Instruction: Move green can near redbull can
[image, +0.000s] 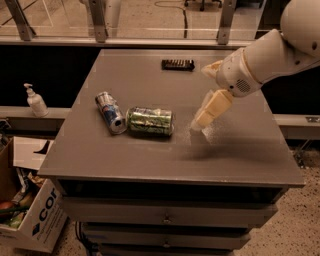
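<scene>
The green can (150, 121) lies on its side on the grey table (150, 155), left of centre. The redbull can (110, 112) lies on its side just left of it, close to it or touching. My gripper (206, 111) hangs above the table to the right of the green can, well apart from it and holding nothing. Its cream fingers (212, 108) point down and to the left.
A small black object (178, 64) lies near the table's far edge. A white pump bottle (36, 100) stands on a ledge to the left. A cardboard box (30, 220) sits on the floor at lower left. Drawers run below the table top.
</scene>
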